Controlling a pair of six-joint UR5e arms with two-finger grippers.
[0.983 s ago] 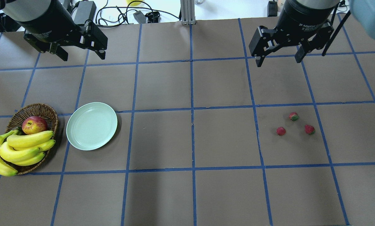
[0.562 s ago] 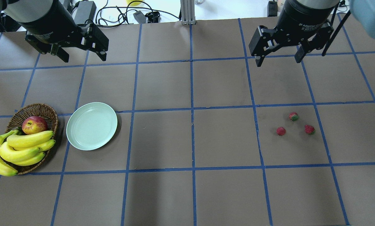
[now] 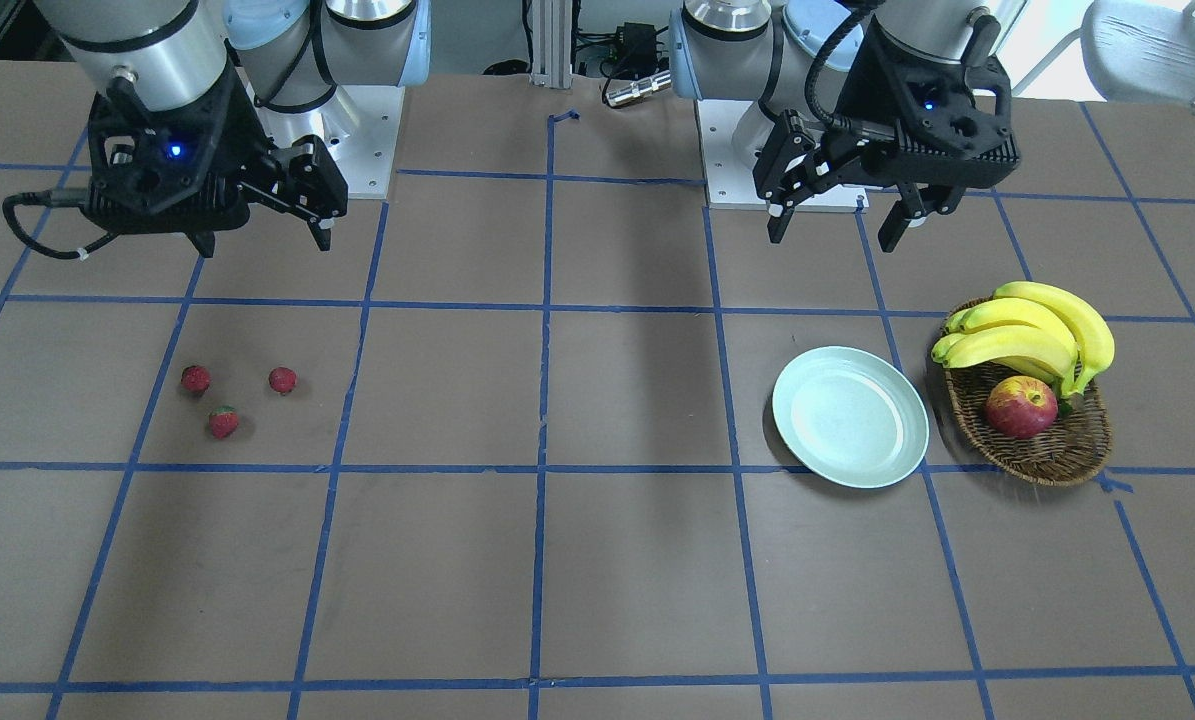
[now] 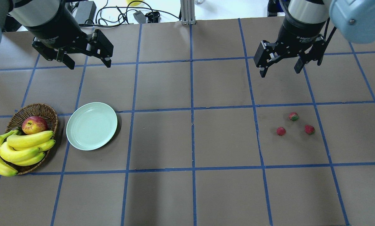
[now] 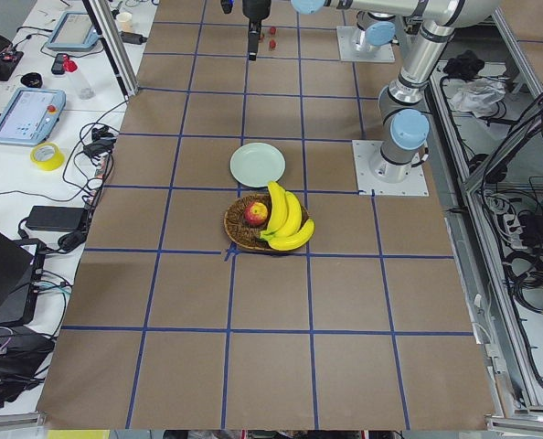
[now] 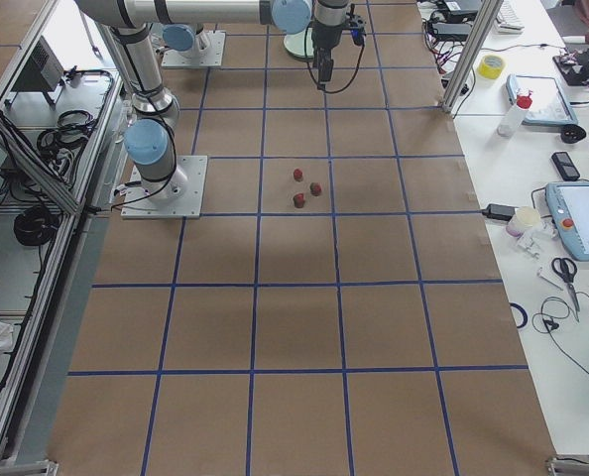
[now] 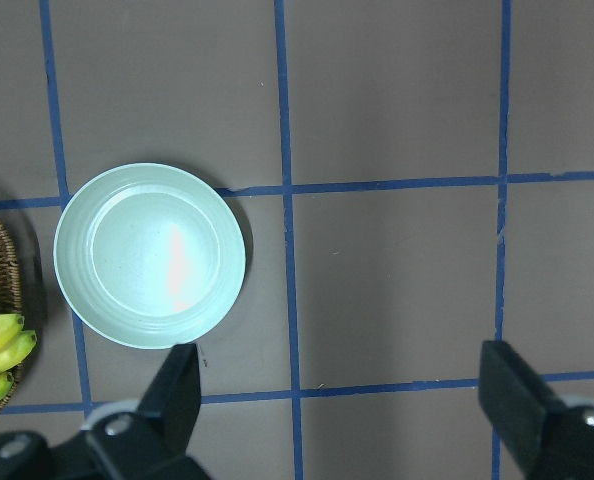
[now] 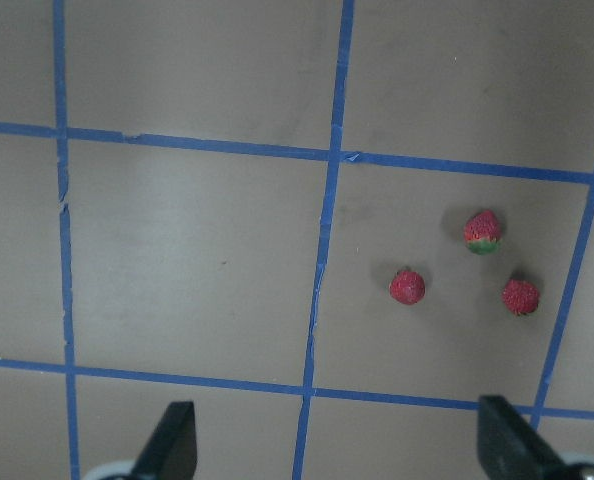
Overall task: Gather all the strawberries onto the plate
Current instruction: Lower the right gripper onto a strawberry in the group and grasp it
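Brown tabletop (image 4: 162,138) with blue tape grid; right gripper (image 4: 280,72) hangs above it, jaws spread wide, nothing in them, and left gripper (image 4: 90,66) is the same, wide and empty. Three strawberries (image 4: 281,131) lie loose in one grid square on my right side, small gaps between them, none touching. Mint-green plate (image 4: 92,126) is bare, well apart on my left side, just beside wicker basket (image 4: 33,108) holding bananas (image 4: 24,146) and apple (image 4: 34,124). Risks as I judge them:
- berries are tiny and rounded, so an off-centre pinch could squirt one out or roll it
- wide fingers coming down may knock a neighbour
- the long carry across to the plate could drop one
- a high release could bounce it over the shallow rim
- red apple is a decoy
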